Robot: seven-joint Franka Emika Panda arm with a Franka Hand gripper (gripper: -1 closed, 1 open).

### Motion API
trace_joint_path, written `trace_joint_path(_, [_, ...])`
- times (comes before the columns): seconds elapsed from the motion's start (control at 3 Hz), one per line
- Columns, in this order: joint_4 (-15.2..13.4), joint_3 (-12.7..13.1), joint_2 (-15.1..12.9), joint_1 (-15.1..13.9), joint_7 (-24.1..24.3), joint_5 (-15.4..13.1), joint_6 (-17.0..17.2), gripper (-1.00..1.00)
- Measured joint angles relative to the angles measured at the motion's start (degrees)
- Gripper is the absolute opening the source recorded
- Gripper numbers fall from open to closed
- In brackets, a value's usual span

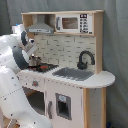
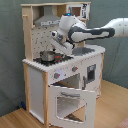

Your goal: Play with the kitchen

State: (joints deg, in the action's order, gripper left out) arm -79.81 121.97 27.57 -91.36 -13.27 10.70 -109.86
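The toy kitchen [image 1: 75,95] [image 2: 55,80] is white and light wood, with a grey sink [image 1: 74,73], a black faucet [image 1: 85,59], a hood [image 1: 40,26] and a small microwave [image 1: 73,23]. In the second exterior view its windowed oven door [image 2: 69,102] hangs open, below the knobs [image 2: 65,73]. A small metal pot [image 2: 47,56] [image 1: 35,61] stands on the black hob [image 2: 52,60]. My gripper [image 2: 56,38] hangs over the hob, above and to the right of the pot in the second exterior view, under the hood. In the first exterior view the arm hides only part of the gripper.
A grey curtain [image 2: 10,50] hangs behind the kitchen. The floor [image 2: 107,110] is light wood. My white arm [image 1: 12,95] fills the first exterior view's left, close to the kitchen's side. A red burner patch [image 1: 44,67] lies on the hob beside the pot.
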Motion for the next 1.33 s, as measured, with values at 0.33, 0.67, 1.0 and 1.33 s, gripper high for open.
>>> trace_joint_path(0.33, [0.01, 4.05, 0.33, -3.8, -0.42, 0.91, 1.93, 1.0])
trace_joint_path(0.67, [2.82, 4.59, 0.93, -4.89, -3.16, 1.71, 5.95, 1.0])
trace_joint_path(1.0, [2.82, 4.69, 3.03, -7.22, -5.89, 3.41, 5.99, 1.0])
trace_joint_path(1.33, [2.82, 4.7, 3.07, -7.24, -5.94, 3.45, 6.0, -1.0])
